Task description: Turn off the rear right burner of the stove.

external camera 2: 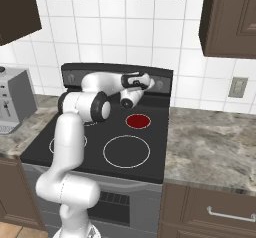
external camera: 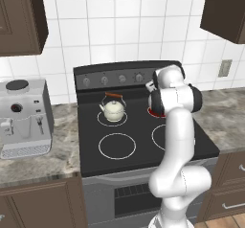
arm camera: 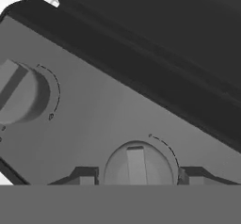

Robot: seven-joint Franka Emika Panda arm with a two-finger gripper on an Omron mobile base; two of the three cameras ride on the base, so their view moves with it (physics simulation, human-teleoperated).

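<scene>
My end effector [arm camera: 135, 177], fingers spread, straddles a knob [arm camera: 136, 164] on the stove [external camera: 143, 162]; squeeze centered before twisting, rear right burner [external camera 2: 138, 121] glowing.

White arm with dark joints

The arm [external camera: 178, 141] is built of smooth, rounded glossy white segments joined by dark bands, with a bulbous elbow; the pincer [arm camera: 136, 177] ends in two small dark, blocky finger tips [arm camera: 84, 176].

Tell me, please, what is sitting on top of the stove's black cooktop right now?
On the stove, a cream kettle sits on the rear left zone. The rear right burner glows red with nothing on it. The two front rings are bare, though the arm covers part of the cooktop in both base views.
</scene>
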